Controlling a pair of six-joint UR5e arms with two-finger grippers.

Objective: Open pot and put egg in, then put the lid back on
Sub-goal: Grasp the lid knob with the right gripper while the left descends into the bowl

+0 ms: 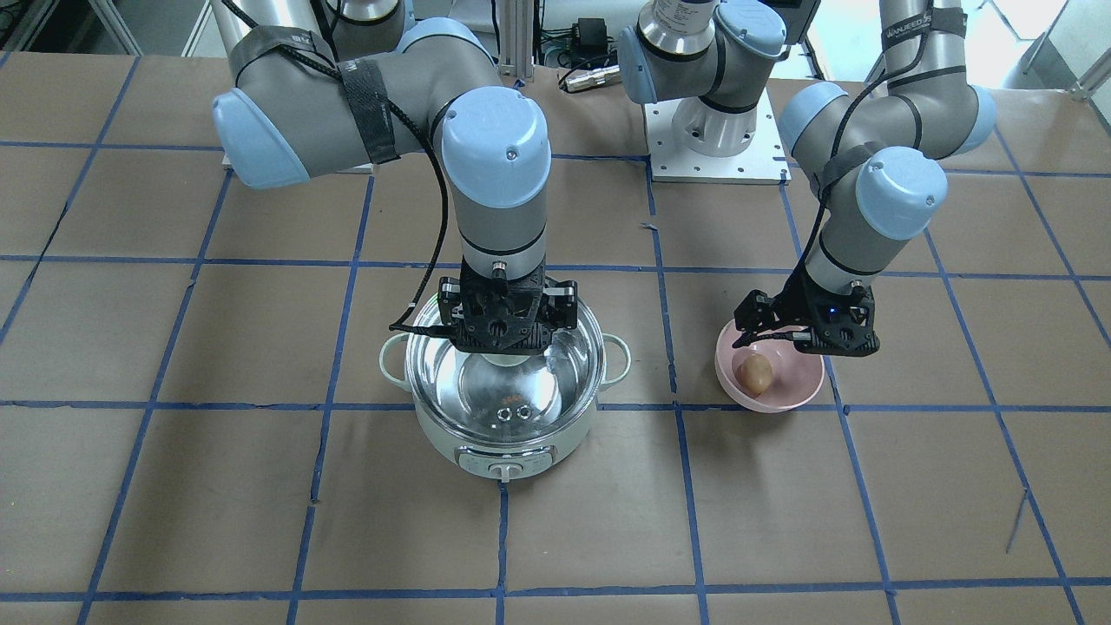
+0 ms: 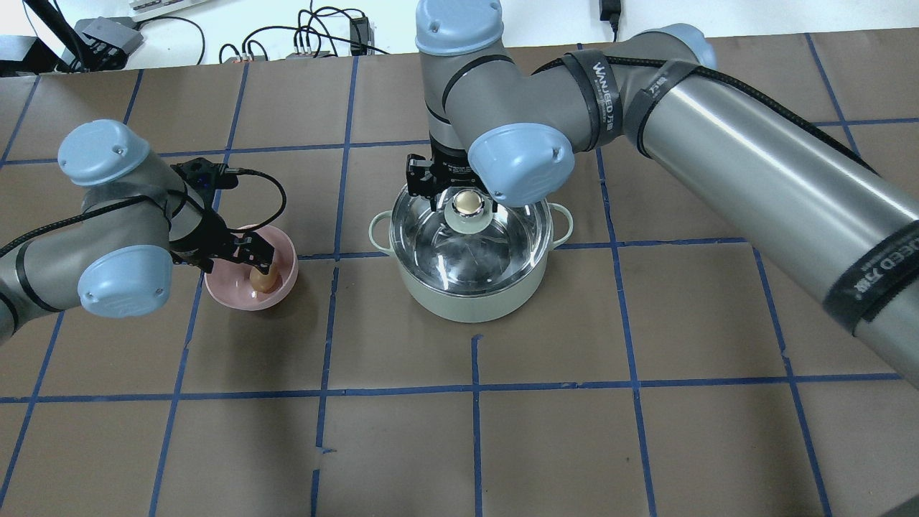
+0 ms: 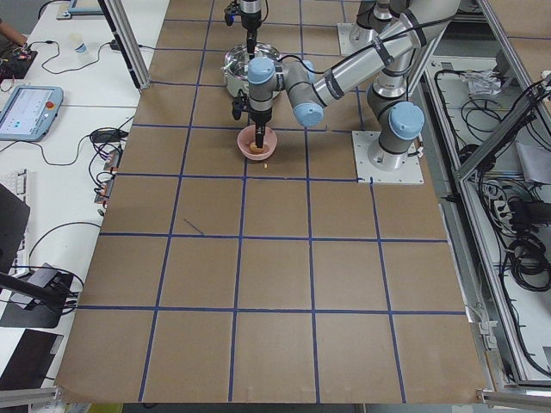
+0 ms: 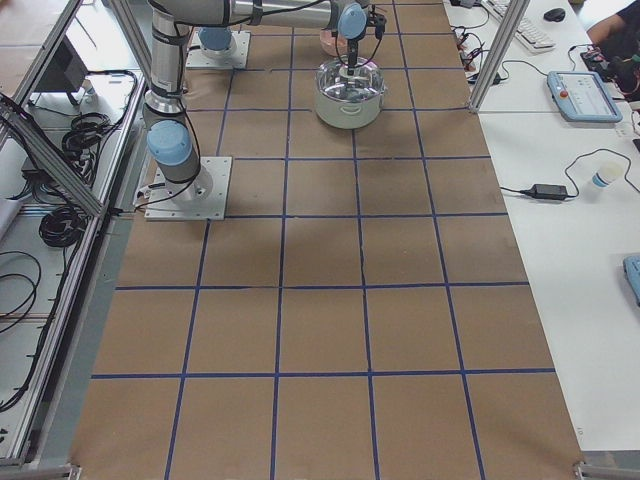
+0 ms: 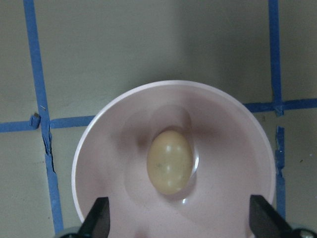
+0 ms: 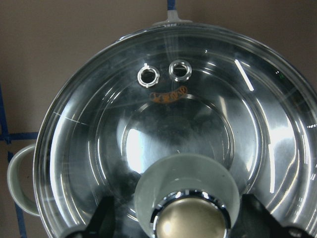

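Note:
The mint-green pot (image 1: 503, 443) stands mid-table with the glass lid (image 1: 521, 386) on it. My right gripper (image 6: 181, 218) hangs low over the lid, open, with its fingers on either side of the gold-topped knob (image 2: 468, 203); I cannot tell if they touch it. The brown-tan egg (image 5: 169, 161) lies in a pink bowl (image 5: 233, 148) beside the pot. My left gripper (image 5: 181, 220) is open just above the bowl, its fingertips (image 5: 99, 218) spread wide on either side of the egg (image 1: 755, 371) and not touching it.
The table is brown paper with a grid of blue tape. The pink bowl (image 2: 287, 251) is about one tile from the pot (image 2: 467, 298). The robot's base plate (image 1: 716, 161) sits at the table's back edge.

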